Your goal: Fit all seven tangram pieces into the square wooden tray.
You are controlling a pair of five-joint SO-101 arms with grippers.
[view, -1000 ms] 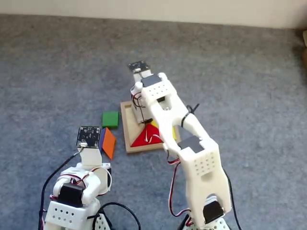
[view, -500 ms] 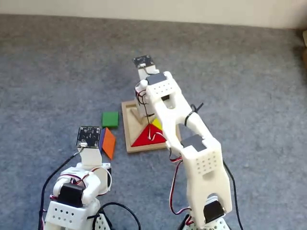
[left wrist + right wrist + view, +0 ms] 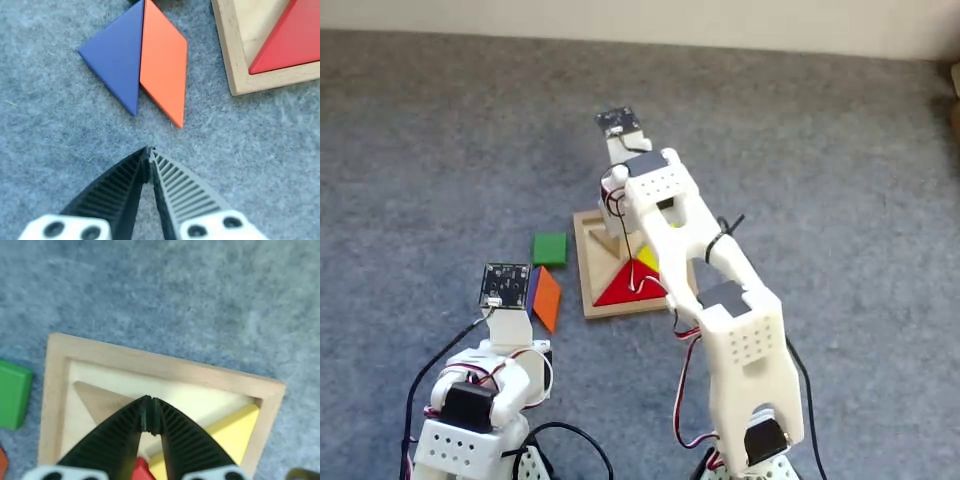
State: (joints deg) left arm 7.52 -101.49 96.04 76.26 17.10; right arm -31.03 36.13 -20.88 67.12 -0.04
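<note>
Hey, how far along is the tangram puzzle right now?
Partly done. The red triangle and yellow triangle lie in the tray. Nothing is in hand: both the left gripper and right gripper are shut and empty. The green square, blue triangle and orange parallelogram wait outside on the carpet, so at least three remain.

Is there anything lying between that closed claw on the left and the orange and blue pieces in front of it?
Nothing visible. Just bare grey carpet lies between the left gripper and the orange piece and blue triangle, which touch along one edge beside the wooden tray.
</note>
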